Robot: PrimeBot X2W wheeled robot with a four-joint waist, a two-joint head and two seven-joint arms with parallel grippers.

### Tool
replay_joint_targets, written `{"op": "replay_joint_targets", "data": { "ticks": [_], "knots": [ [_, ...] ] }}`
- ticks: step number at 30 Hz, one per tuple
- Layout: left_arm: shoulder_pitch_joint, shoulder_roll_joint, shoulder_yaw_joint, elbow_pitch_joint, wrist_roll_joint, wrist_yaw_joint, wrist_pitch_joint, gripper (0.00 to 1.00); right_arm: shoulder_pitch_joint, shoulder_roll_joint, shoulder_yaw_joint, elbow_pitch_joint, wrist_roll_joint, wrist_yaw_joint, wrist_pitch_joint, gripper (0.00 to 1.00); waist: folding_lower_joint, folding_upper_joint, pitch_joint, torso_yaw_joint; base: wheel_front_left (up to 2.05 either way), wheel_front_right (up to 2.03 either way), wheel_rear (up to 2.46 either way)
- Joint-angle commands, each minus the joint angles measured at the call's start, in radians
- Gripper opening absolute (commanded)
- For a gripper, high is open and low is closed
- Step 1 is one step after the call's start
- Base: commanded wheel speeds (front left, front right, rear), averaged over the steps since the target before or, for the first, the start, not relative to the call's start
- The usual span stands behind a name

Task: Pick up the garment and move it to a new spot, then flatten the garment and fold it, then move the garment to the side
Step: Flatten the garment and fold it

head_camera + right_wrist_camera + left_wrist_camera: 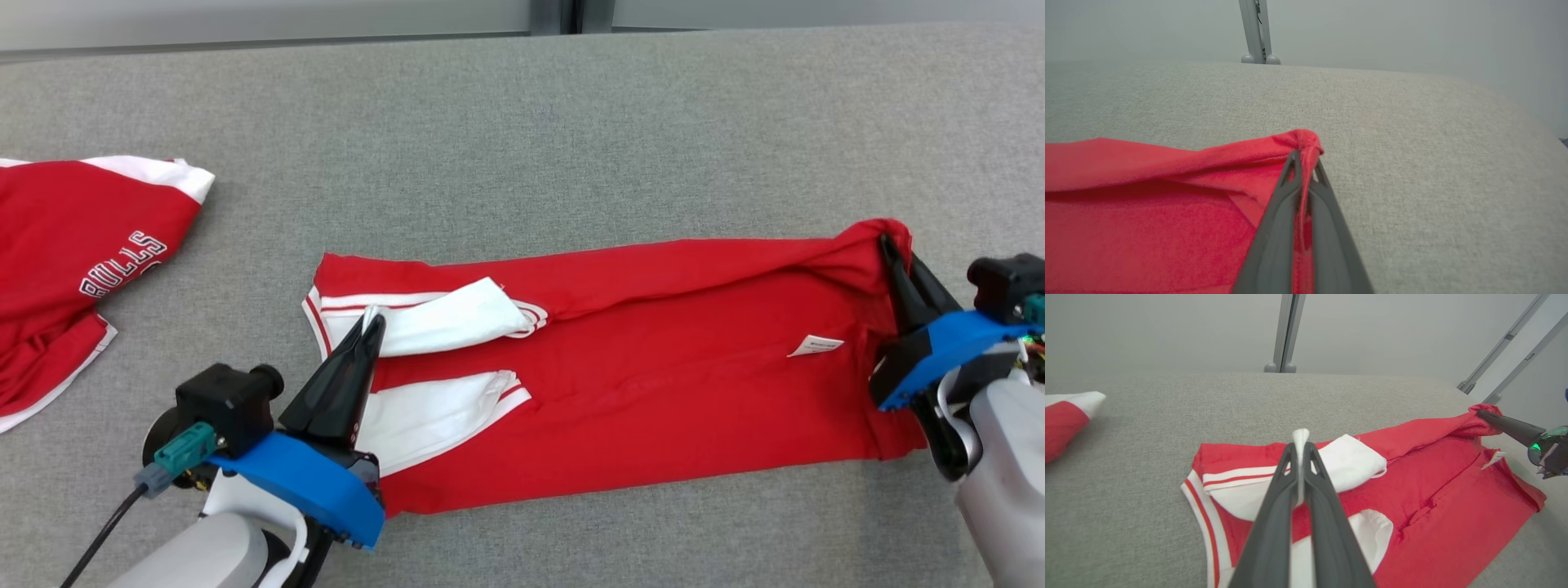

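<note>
My left end effector [371, 327] sits closest, toward the near left corner of the grey surface [531, 122], its two dark fingers pressed together on a white fold [445, 318] of the red garment [653, 367]; from my left wrist I see a strip of that white cloth pinched between the tips. The garment lies stretched lengthwise along the near half of the surface, from left of the middle toward the right edge, mostly flat, with white red-striped trim at its left end and a small white label [815, 345] near its right end. There my right end effector [886, 245] is closed on a bunched red corner, lifted slightly off the surface. A second red garment [73, 253] with white lettering lies at the left edge, well apart.
</note>
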Motion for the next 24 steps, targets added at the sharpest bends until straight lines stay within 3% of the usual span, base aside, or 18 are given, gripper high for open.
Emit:
{"op": "replay_joint_targets", "data": {
  "ticks": [1, 7, 8, 9, 10, 11, 17, 24],
  "knots": [
    [0.017, 0.002, 0.008, 0.004, -0.006, 0.007, -0.012, 0.00, 0.044, -0.007, -0.016, -0.024, -0.013, 0.000, -0.004, 0.00, 0.0000, 0.0001, -0.005, -0.001, 0.00, 0.00, 0.00],
    [0.063, 0.000, 0.016, 0.046, -0.023, 0.011, -0.039, 0.00, 0.152, 0.016, -0.083, -0.140, -0.038, 0.000, -0.005, 0.00, 0.0000, 0.0001, -0.023, -0.009, 0.00, 0.00, 0.00],
    [0.069, -0.003, 0.018, 0.052, -0.027, 0.009, -0.045, 0.00, 0.167, 0.019, -0.093, -0.155, -0.041, 0.000, -0.005, 0.08, 0.0000, 0.0001, -0.027, -0.011, 0.00, 0.00, 0.00],
    [0.074, -0.011, 0.023, 0.056, -0.032, 0.008, -0.053, 0.31, 0.180, 0.022, -0.108, -0.177, -0.041, 0.000, -0.005, 1.00, 0.0000, 0.0001, -0.030, -0.012, 0.00, 0.00, 0.00],
    [0.079, -0.013, 0.024, 0.065, -0.030, 0.009, -0.058, 0.85, 0.195, 0.027, -0.117, -0.194, -0.041, 0.000, -0.005, 1.00, 0.0000, 0.0001, -0.034, -0.014, 0.00, 0.00, 0.00],
    [0.083, -0.015, 0.026, 0.071, -0.025, 0.011, -0.065, 1.00, 0.211, 0.030, -0.126, -0.211, -0.043, 0.000, -0.005, 1.00, 0.0000, 0.0001, -0.037, -0.016, 0.00, 0.00, 0.00],
    [0.111, -0.051, 0.121, 0.097, 0.013, 0.012, -0.101, 1.00, 0.285, 0.038, -0.194, -0.367, -0.055, 0.000, -0.004, 1.00, 0.0000, 0.0001, -0.052, -0.027, 0.00, 0.00, 0.00],
    [0.209, -0.176, 0.424, 0.054, 0.263, 0.013, -0.104, 1.00, 0.277, 0.039, -0.234, -0.395, -0.058, 0.000, -0.004, 1.00, 0.0000, 0.0001, -0.068, -0.023, 0.00, 0.00, 0.00]
  ]
}}
